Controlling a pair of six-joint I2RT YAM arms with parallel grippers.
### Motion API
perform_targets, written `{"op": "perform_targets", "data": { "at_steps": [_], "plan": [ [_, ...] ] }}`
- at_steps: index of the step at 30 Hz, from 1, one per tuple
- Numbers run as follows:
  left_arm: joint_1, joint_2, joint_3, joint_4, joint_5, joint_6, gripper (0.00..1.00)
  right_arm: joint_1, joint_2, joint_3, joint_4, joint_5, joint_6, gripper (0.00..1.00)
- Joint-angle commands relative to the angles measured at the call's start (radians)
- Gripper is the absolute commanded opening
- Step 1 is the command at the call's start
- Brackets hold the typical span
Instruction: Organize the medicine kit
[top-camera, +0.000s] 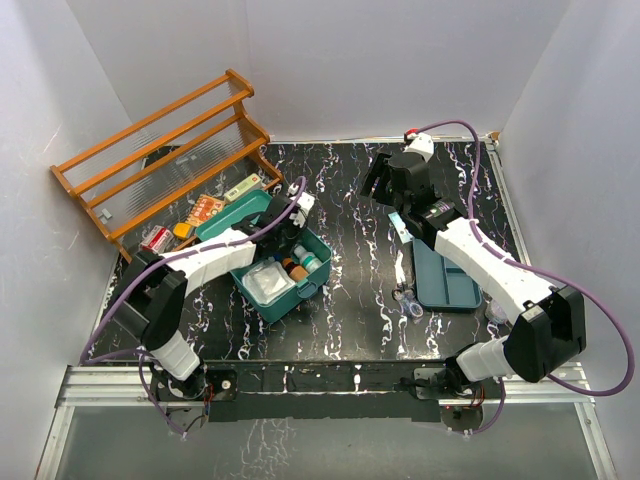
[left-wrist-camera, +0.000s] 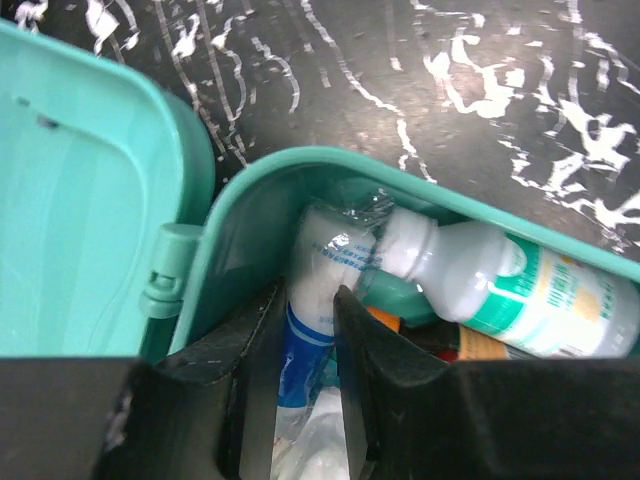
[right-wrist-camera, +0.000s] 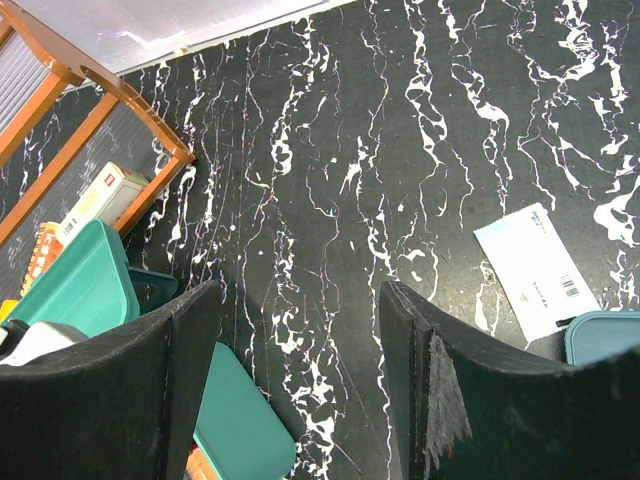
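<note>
Kit is placed left of centre on the table, lid thrown open to the far left. A clear-lidded case is seen in its near part, bottles behind it. A flat tray is noted near right, well apart from it.

Left gripper is lowered into the box at its far wall, beside the hinge. Its fingers are slightly apart at a blue-and-white tube. A white bottle with a green label is laid on its side, touching the tube.

Small cartons are scattered past the lid. A white slip is laid flat near the tray's far end.

Right gripper is held above bare table, far centre, fingers spread wide, nothing between them.

A wooden rack is propped at far left.
</note>
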Motion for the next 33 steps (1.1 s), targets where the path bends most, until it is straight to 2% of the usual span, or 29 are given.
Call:
{"op": "perform_targets", "data": {
  "at_steps": [1, 3, 8, 12, 22, 28, 33],
  "plan": [
    [-0.007, 0.009, 0.042, -0.056, -0.187, -0.133, 0.25, -0.005, -0.003, 0.006, 0.018, 0.002, 0.008, 0.62],
    [-0.007, 0.008, 0.047, -0.065, -0.190, -0.159, 0.25, -0.006, -0.001, 0.007, 0.018, 0.000, 0.011, 0.62],
    [-0.012, -0.020, 0.048, -0.044, -0.069, -0.146, 0.35, -0.006, 0.001, 0.008, 0.017, -0.005, 0.013, 0.62],
    [-0.012, -0.055, 0.041, -0.036, -0.066, -0.145, 0.38, -0.005, 0.001, 0.007, 0.017, -0.007, 0.015, 0.61],
    [-0.013, -0.113, -0.017, -0.111, -0.162, -0.198, 0.35, -0.005, -0.002, 0.002, 0.014, -0.007, 0.016, 0.61],
    [-0.013, -0.135, -0.052, -0.142, -0.192, -0.226, 0.29, -0.006, 0.001, 0.003, 0.011, -0.012, 0.013, 0.61],
    [-0.013, -0.103, -0.077, -0.103, -0.143, -0.228, 0.25, -0.006, 0.002, 0.004, 0.009, -0.013, 0.011, 0.61]
  ]
}}
